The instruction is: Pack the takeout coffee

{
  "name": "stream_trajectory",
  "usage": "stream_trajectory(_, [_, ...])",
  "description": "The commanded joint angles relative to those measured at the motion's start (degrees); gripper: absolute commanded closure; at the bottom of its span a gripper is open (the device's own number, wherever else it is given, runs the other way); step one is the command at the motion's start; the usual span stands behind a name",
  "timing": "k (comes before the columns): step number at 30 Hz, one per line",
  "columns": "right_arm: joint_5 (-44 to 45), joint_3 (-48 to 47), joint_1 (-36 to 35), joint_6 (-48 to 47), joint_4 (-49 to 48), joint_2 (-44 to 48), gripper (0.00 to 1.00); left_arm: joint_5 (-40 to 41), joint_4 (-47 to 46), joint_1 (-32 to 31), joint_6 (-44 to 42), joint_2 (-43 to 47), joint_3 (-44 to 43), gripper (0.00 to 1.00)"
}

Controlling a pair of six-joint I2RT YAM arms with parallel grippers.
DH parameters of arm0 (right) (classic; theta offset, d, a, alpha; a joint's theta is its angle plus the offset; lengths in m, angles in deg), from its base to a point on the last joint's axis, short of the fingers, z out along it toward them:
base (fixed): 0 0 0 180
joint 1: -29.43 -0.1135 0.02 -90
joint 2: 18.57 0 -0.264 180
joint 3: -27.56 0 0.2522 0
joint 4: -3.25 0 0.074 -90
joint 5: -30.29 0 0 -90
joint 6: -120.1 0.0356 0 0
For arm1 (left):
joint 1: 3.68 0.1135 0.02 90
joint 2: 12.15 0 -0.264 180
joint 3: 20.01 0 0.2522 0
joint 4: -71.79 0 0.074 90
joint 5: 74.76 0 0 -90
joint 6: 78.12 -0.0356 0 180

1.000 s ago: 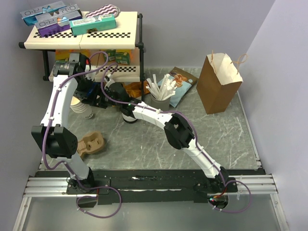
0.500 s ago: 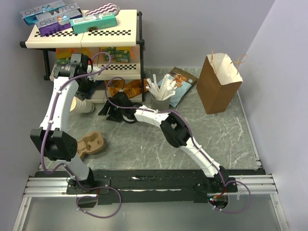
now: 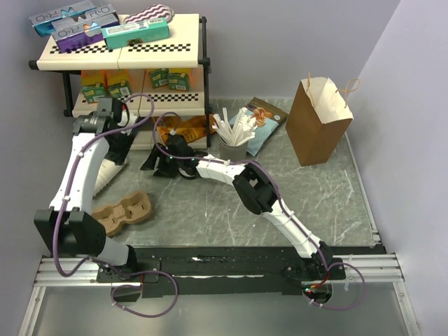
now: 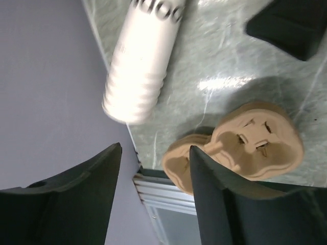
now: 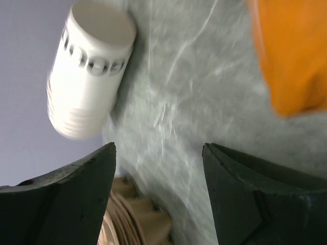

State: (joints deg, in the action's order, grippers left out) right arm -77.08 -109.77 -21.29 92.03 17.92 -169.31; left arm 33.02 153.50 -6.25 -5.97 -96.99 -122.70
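our left pincer (image 4: 155,153) stands apart, empty; a stack of cups (image 4: 140,66) shows at eleven o'clock, a pulp carrier (image 4: 250,143) at three. our right pincer (image 5: 158,150) gapes empty too.

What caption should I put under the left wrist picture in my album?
Open left gripper over a blurry cup stack and a brown cup carrier on the table.

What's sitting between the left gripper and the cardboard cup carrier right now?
The top view shows the stack of paper cups, tipped over, between the left gripper and the cup carrier.
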Motion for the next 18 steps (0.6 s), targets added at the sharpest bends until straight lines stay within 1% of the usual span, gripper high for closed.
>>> stream_trajectory(1, [-6.61, 6.22, 1.23, -6.54, -4.41, 9.12, 0.24, 3.05, -2.37, 4.13, 4.92, 5.82, 2.87, 0.37])
stream_trajectory(2, [-7.67, 7.80, 1.41, -7.60, -5.03, 10.62, 0.23, 2.79, -2.81, 5.37, 5.45, 7.74, 4.88, 0.36])
stream_trajectory(3, [-8.55, 10.51, 1.76, -10.40, -5.47, 12.12, 0.22, 2.44, -4.21, 8.60, 6.85, 8.71, 5.95, 0.35])
stream_trajectory(4, [-10.22, 11.50, 2.02, -12.25, -5.48, 15.00, 0.22, 0.87, -5.27, 10.37, 7.64, 9.94, 7.17, 0.35])
stream_trajectory(5, [-10.93, 12.46, 2.11, -14.36, -5.39, 16.51, 0.21, -0.10, -6.32, 12.22, 8.26, 12.39, 10.23, 0.33])
stream_trajectory(6, [-11.63, 14.30, 2.20, -19.17, -5.04, 18.09, 0.21, -1.07, -8.85, 15.11, 8.79, 13.63, 12.00, 0.33])
stream_trajectory(8, [-13.31, 16.68, 2.20, -24.29, -4.43, 23.19, 0.20, -3.01, -11.07, 18.02, 9.23, 16.79, 16.65, 0.33])
stream_trajectory(9, [-13.83, 19.83, 2.20, -29.01, -4.42, 25.12, 0.20, -3.71, -12.64, 18.99, 9.93, 17.85, 18.24, 0.33])
stream_trajectory(10, [-14.10, 21.42, 2.12, -31.50, -4.07, 28.97, 0.19, -4.33, -15.36, 19.96, 10.20, 18.74, 19.74, 0.34])
stream_trajectory(11, [-14.36, 22.92, 2.29, -33.78, -3.72, 30.92, 0.19, -5.81, -16.95, 20.84, 10.37, 20.22, 22.45, 0.34])
stream_trajectory(12, [-14.62, 25.28, 2.29, -38.07, -2.68, 32.68, 0.18, -6.61, -18.53, 22.85, 10.90, 20.85, 23.70, 0.34])
stream_trajectory(14, [-15.59, 26.71, 2.29, -42.49, -1.18, 36.82, 0.18, -8.80, -22.84, 25.06, 11.25, 22.08, 26.68, 0.36])
stream_trajectory(15, [-15.51, 27.32, 2.38, -46.34, 1.35, 38.05, 0.17, -9.60, -24.07, 27.33, 11.78, 22.34, 27.48, 0.36])
stream_trajectory(18, [-14.72, 27.77, 3.25, -51.63, 3.92, 42.01, 0.17, -12.67, -28.56, 31.64, 12.57, 22.09, 29.86, 0.39])
